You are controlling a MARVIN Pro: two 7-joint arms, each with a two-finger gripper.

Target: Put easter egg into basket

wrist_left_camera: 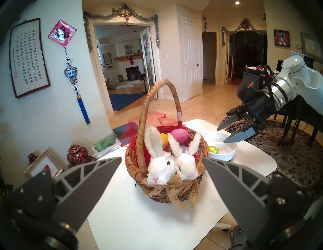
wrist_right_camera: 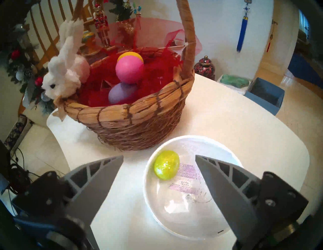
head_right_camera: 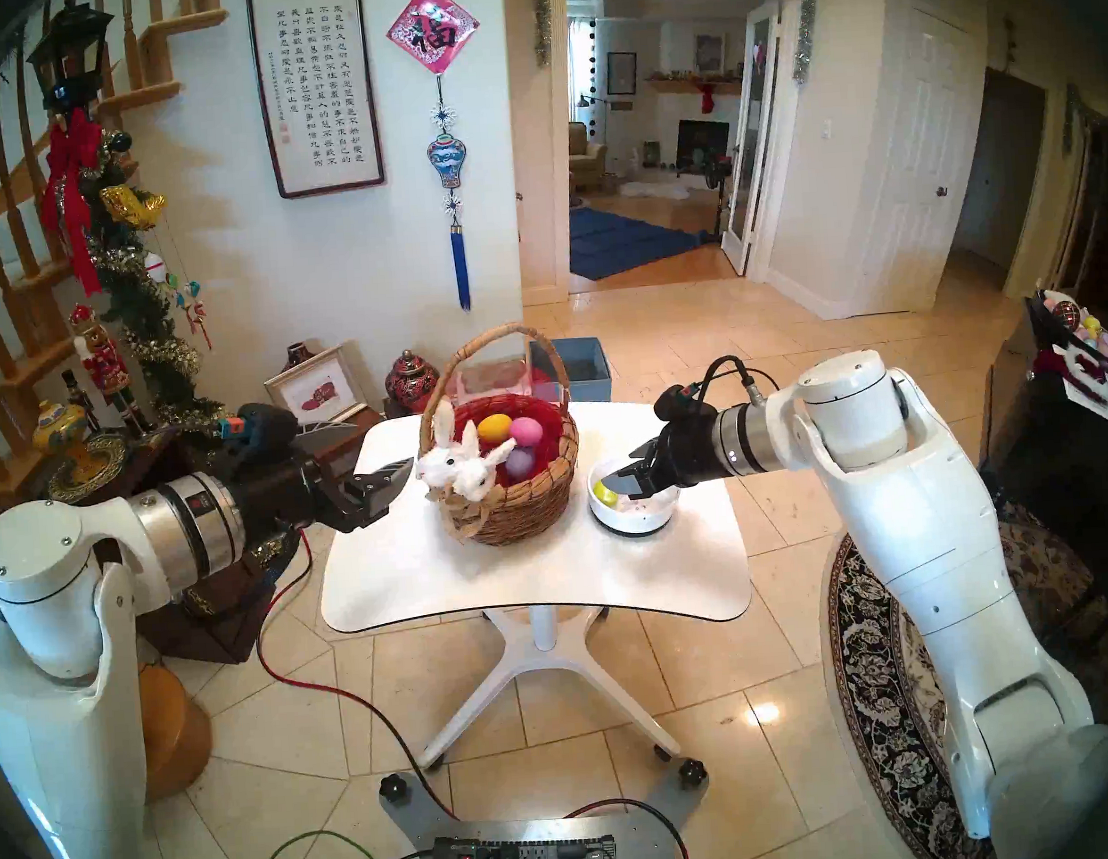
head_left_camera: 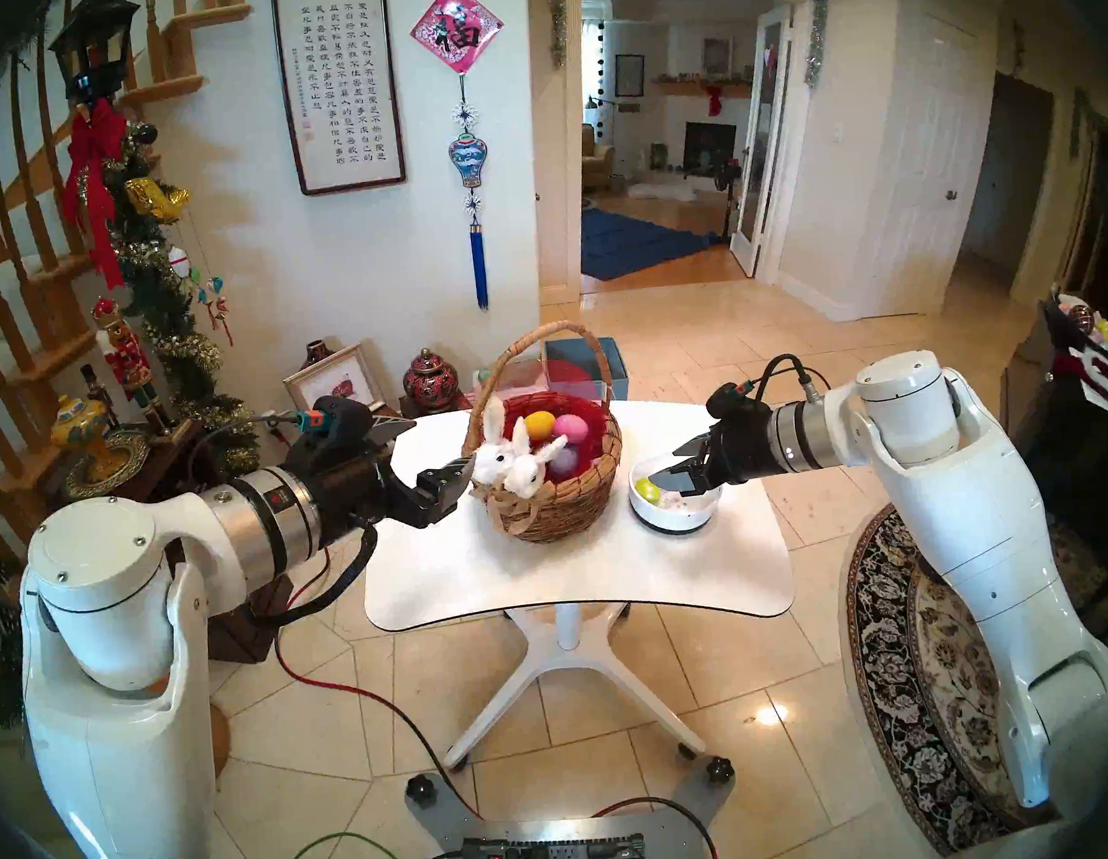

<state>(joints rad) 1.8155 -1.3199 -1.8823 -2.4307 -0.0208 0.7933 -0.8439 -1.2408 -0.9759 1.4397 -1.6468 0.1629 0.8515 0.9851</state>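
table (head_left_camera: 575, 588): small white top on a white pedestal base, tan tile floor under it, so it's the only work surface here

room: hallway by a wooden staircase; calligraphy scroll (head_left_camera: 338, 80) on the wall behind the table, red-and-blue hanging charm just right of the scroll, tinsel around the doorway, patterned rug (head_left_camera: 913, 649) on the floor off the table's right side

basket (head_left_camera: 558, 484): wicker, tall arched handle, sits mid-table toward the back; red lining, two white bunnies (head_left_camera: 514, 458) at its front-left rim over a burlap bow

eggs in basket: orange (head_left_camera: 539, 424), pink (head_left_camera: 569, 428) and purple (wrist_right_camera: 122, 93), all lying on the red lining

bowl (head_left_camera: 675, 515): white, round, on the table just right of the basket, not touching it as far as I can tell

egg (wrist_right_camera: 167, 165): glittery yellow-green one, lies in the bowl on the side nearest the basket, so not in the basket yet

right gripper (wrist_right_camera: 159, 159): hangs over the bowl, angled down; fingers spread wide either side of the egg, nothing pinched, no contact I can see; one finger (wrist_right_camera: 225, 188) is over the bowl's inside, the other out over the table

left gripper (wrist_left_camera: 161, 160): level, just left of the basket, pointing at the bunnies; fingers spread wide, empty, not touching the basket
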